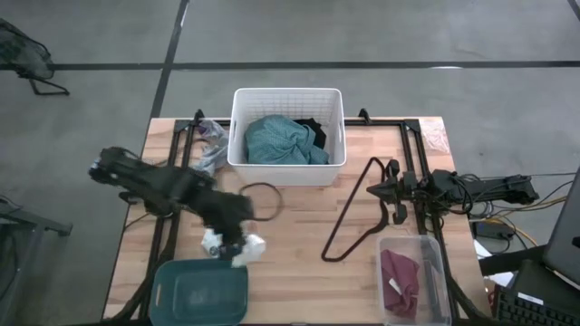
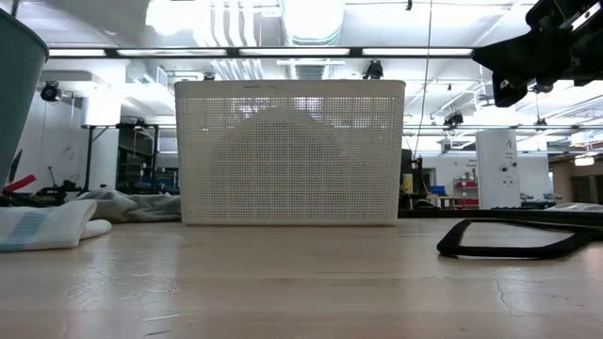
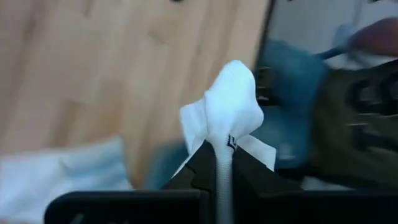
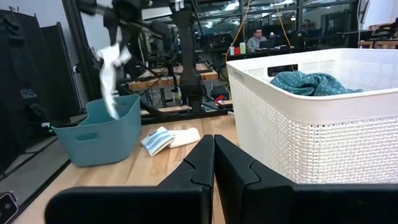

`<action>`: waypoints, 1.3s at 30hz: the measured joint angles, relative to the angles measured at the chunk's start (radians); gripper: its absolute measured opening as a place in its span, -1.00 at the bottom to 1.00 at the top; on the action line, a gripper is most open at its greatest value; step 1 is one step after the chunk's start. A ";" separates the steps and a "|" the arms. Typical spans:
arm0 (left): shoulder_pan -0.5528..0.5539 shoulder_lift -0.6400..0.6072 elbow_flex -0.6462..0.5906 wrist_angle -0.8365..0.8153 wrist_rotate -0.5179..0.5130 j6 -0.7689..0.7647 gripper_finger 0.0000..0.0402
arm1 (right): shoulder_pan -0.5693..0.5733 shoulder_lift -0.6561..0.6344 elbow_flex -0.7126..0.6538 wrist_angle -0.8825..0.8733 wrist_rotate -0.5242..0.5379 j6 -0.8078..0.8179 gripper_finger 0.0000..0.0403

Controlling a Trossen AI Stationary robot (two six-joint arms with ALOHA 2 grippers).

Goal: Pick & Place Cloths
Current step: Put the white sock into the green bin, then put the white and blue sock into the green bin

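My left gripper (image 1: 227, 235) hovers over the near left of the table, just beyond the teal bin (image 1: 201, 292), shut on a small white rag (image 3: 229, 109). A second white rag with pale blue stripes (image 1: 251, 248) lies flat on the table beside it. A grey rag (image 1: 210, 152) lies left of the white basket (image 1: 240, 136), which holds the teal garment (image 1: 283, 140) and the black one (image 1: 313, 131). The maroon cloth (image 1: 400, 277) lies in the clear bin (image 1: 437, 272). My right gripper (image 1: 396, 195) is shut, empty and waits at the table's right, by the wire hanger (image 1: 358, 213). My left gripper pinches the white rag between its two fingers (image 3: 200, 158), at a bunched fold (image 3: 221, 146) of it. In the right wrist view the rag (image 4: 109, 74) is lifted clear, hanging slack below the fingers over the teal bin (image 4: 102, 134).
A black cable loop (image 1: 263, 199) of my left arm hangs above the table in front of the basket. Dark frame rails run along both sides of the table. A person sits in the room behind, seen in the right wrist view. Bare wood lies between the hanger and the striped rag.
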 joint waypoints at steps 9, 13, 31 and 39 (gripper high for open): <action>-0.273 -0.158 -0.070 -0.029 -0.191 -0.441 -0.88 | 0.000 0.000 0.000 0.000 0.000 0.000 -0.96; -0.400 -0.162 -0.159 0.008 -0.288 -0.593 -0.88 | 0.000 0.000 0.000 0.000 0.000 0.000 -0.96; -0.471 -0.158 -0.659 0.388 -0.123 -0.990 -0.59 | 0.000 0.000 0.000 0.000 0.000 0.000 -0.96; -0.461 -0.161 -0.672 0.423 -0.121 -0.986 -0.18 | 0.000 0.000 0.000 0.000 0.000 0.000 -0.96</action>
